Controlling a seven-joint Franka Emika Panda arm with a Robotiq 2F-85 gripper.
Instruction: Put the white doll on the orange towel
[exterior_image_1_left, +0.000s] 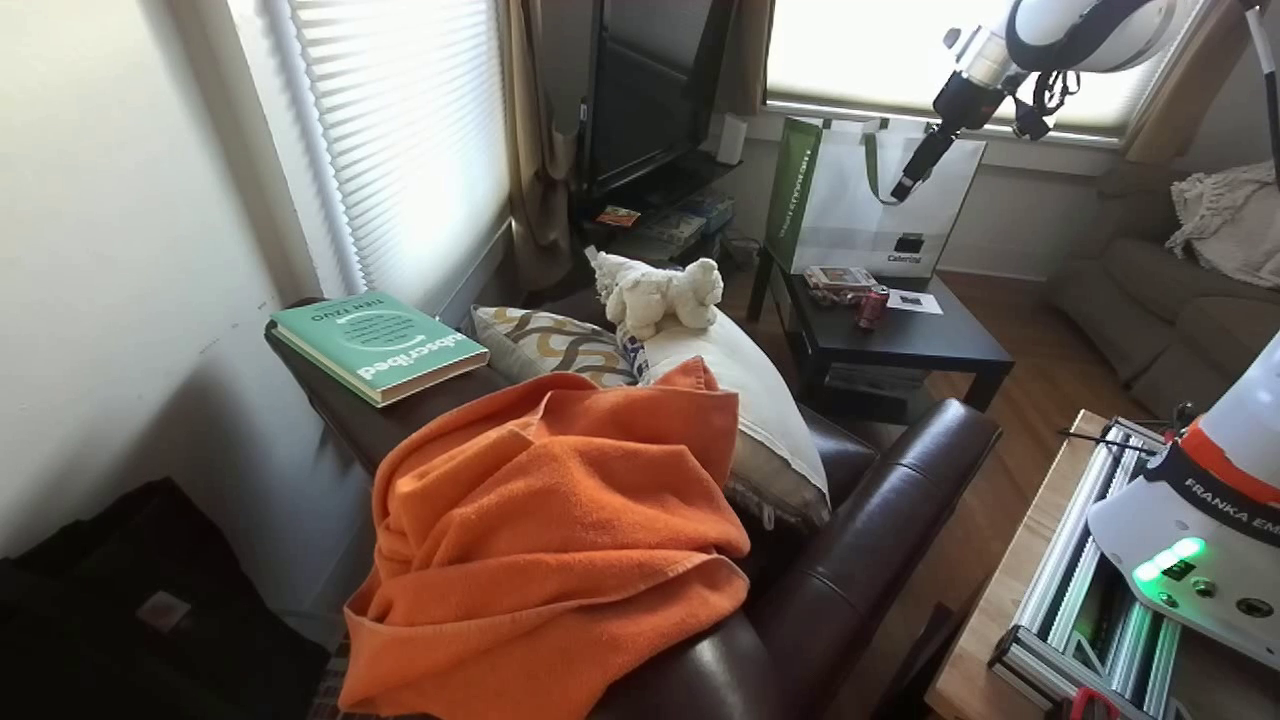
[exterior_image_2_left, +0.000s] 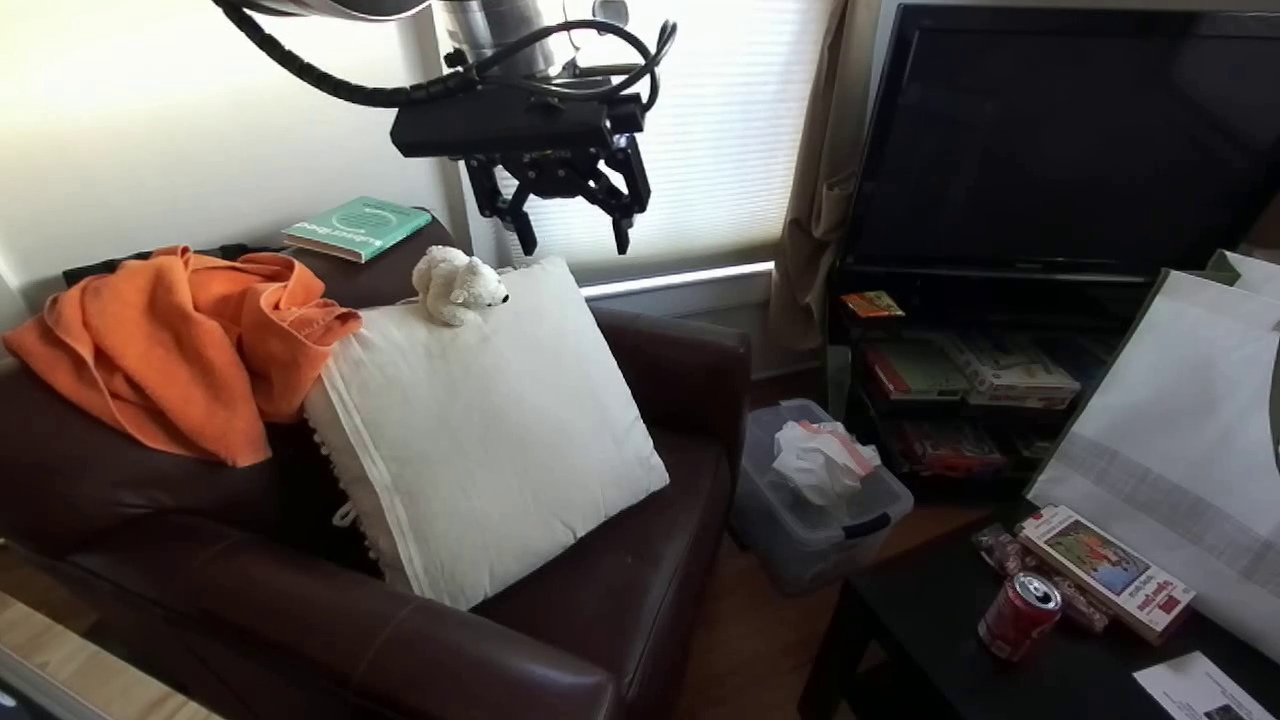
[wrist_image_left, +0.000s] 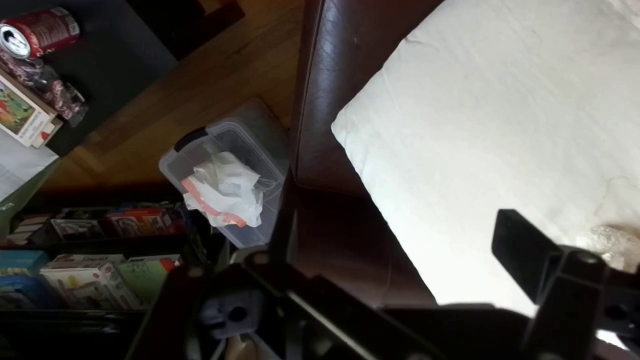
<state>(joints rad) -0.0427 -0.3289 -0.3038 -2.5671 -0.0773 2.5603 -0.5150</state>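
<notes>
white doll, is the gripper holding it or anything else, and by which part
Nothing is held: the gripper hangs with its jaws open and empty, and the white doll rests on the white pillow.

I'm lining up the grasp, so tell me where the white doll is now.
In an exterior view, the white doll rests on the upper part of the white pillow, left of the picture's middle and right of the orange towel.

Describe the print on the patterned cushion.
The patterned cushion has wavy mustard and grey bands on off-white; it shows best in an exterior view.
</notes>
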